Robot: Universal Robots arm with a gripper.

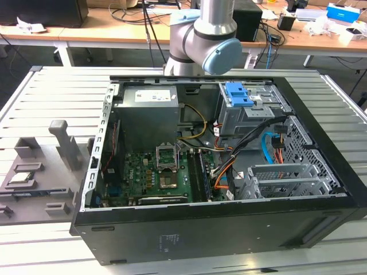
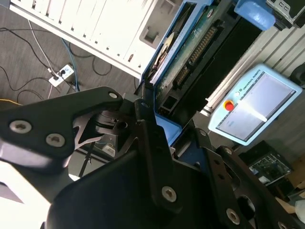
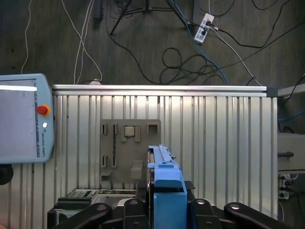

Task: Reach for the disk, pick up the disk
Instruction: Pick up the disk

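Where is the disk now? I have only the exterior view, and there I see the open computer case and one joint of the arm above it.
Observer: The gripper is shut on the disk. The first wrist view shows its blue rail in the grip.
Operator: Which face of the disk is exposed?
Observer: In the second wrist view the disk shows its green circuit board side, with the connector row.
Operator: What is beyond the disk?
Observer: In the first wrist view, a pendant with a red button, at the edge of the slatted table.
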